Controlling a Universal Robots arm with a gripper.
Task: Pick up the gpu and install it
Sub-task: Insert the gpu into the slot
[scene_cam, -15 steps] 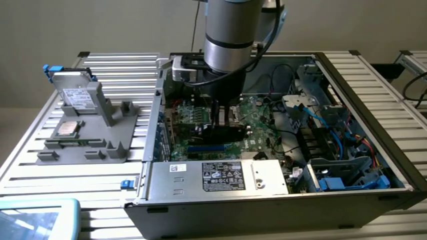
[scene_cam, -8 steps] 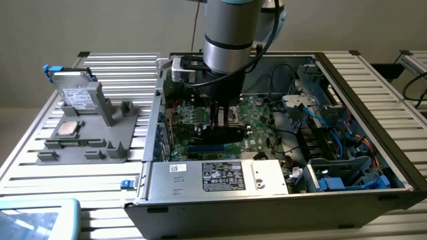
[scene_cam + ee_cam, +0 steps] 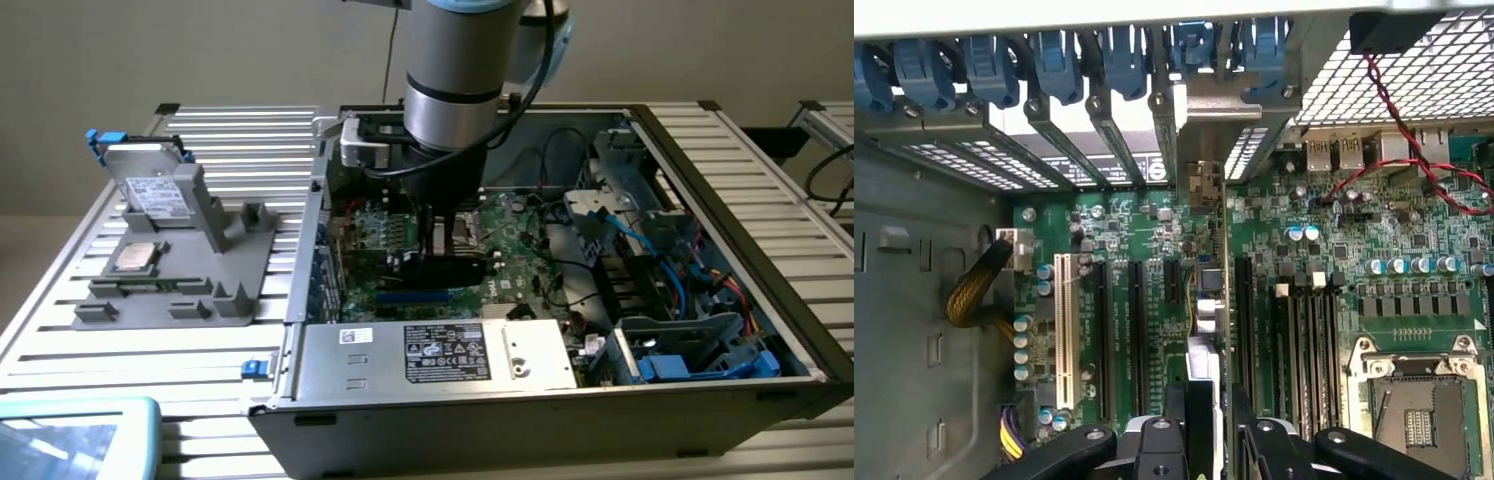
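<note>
Between the jaws of the end effector [image 3: 1209, 415], over the motherboard slots [image 3: 1099, 340], the gpu [image 3: 1206, 320] is pinched edge-on; likely light, stiff but fragile, best gripped by its edge only

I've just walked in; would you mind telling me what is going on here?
A robot arm is reaching down into an open computer case. Its gripper is closed on the gpu, which it holds edge-on over the motherboard, among the long expansion slots. The card's bracket end points toward the case's rear slot covers. Whether the card is seated in a slot cannot be told.
</note>
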